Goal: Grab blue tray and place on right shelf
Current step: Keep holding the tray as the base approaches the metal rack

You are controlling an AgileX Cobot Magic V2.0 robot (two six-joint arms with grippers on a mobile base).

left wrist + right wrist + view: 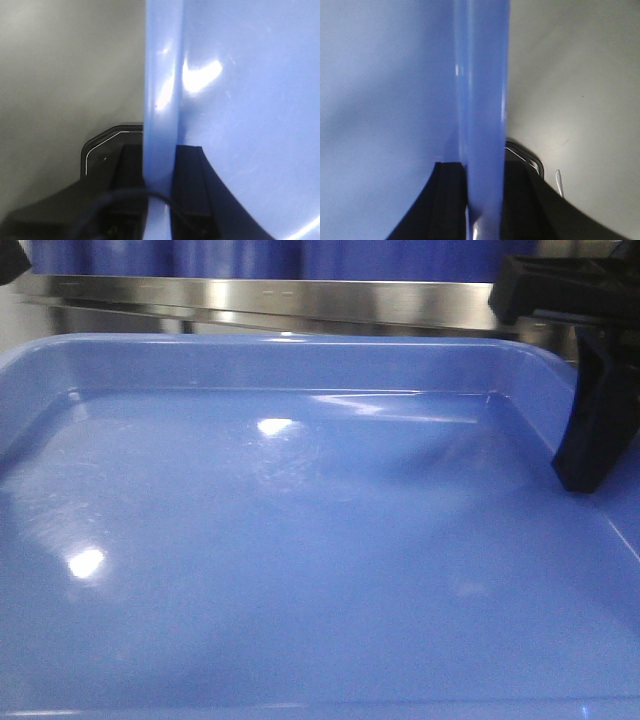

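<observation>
The blue tray (300, 540) fills most of the front view, its glossy inside facing up and its far rim just below the right shelf's steel front rail (300, 300). My left gripper (159, 150) is shut on the tray's left rim (160, 75), with one black finger inside the tray and one outside. My right gripper (484, 167) is shut on the opposite rim (482, 75) in the same way. In the front view its inner finger (590, 440) reaches down into the tray at the right edge.
Dark blue bins (300, 255) stand behind the steel rail, above the tray. A plain grey surface (65, 65) lies outside the tray's left rim. A similar pale grey surface (570, 75) lies outside the right rim.
</observation>
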